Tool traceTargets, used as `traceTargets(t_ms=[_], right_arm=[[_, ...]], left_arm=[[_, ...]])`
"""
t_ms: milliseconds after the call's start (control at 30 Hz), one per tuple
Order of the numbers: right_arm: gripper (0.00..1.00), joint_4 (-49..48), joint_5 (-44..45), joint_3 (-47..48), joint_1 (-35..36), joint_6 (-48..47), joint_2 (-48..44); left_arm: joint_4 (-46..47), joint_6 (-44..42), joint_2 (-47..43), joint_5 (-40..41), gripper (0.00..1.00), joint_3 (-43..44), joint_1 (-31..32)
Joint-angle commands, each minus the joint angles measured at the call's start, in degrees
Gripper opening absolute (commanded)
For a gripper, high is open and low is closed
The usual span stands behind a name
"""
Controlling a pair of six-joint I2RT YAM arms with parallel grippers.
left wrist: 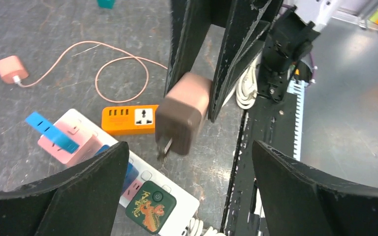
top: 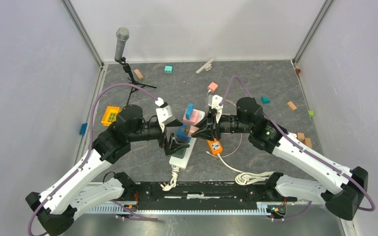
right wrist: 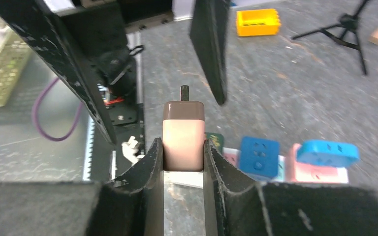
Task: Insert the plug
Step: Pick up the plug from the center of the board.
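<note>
A brown plug [right wrist: 183,135] with metal prongs hangs in the air, my right gripper [right wrist: 183,152] shut on its sides. The left wrist view shows the same plug [left wrist: 182,113] tilted, prongs down, well above the table beside the white power strip [left wrist: 189,199]. The strip [top: 182,157] lies between the arms, with a green block [left wrist: 150,205] on its near end and blue [right wrist: 259,156] and pink adapters plugged in further along. My left gripper [left wrist: 189,162] is open wide, facing the plug and apart from it. In the top view the two grippers meet over the strip.
An orange socket block [left wrist: 128,119] lies right of the strip, a pink charger [left wrist: 11,69] with its thin cable beyond. A coiled white cable [top: 251,177] lies near the base rail. A microphone on a tripod [top: 122,42], a yellow box [top: 110,115] and small blocks stand further off.
</note>
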State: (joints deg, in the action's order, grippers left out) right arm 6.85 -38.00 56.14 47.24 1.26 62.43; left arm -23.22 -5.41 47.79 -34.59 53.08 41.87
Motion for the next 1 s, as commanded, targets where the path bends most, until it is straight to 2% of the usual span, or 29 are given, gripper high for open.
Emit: traceTargets(t_ms=[0,167,367,467,567,633,800,967], right_arm=[[0.00,-4.03,13.72,-4.55,-0.05,-1.49,-4.87],[0.00,-6.44,23.60,-11.91,-0.14,-2.53,-8.63],[0.00,-4.55,24.39,-14.62,-0.21,-2.98,-7.10],[0.00,-6.40,26.96,-18.53,-0.22,-1.62,-7.07],[0.00,-12.22,30.79,-23.25,-0.30,1.10,-8.38],[0.00,-15.32,31.89,-26.05,-0.32,1.29,-9.17],[0.00,-19.35,32.98,-29.70,-0.31,0.62,-8.14],[0.00,-22.56,29.29,-30.69,-0.44,0.00,-4.21]], left_arm=[[0.06,4.75,-2.32,9.51,1.00,-0.77,0.06],[-1.47,17.32,-2.08,18.03,1.00,-4.35,0.06],[-5.14,31.46,3.13,25.27,1.00,-6.73,-0.03],[-5.00,36.06,4.83,27.81,1.00,-7.98,-0.11],[-5.18,39.50,6.07,30.10,1.00,-8.77,-0.65],[-5.23,41.42,7.42,29.75,1.00,-9.04,-2.41],[-5.10,42.68,13.51,22.34,1.00,-7.94,-8.62],[-0.95,42.28,18.27,16.73,1.00,-7.73,-12.73]])
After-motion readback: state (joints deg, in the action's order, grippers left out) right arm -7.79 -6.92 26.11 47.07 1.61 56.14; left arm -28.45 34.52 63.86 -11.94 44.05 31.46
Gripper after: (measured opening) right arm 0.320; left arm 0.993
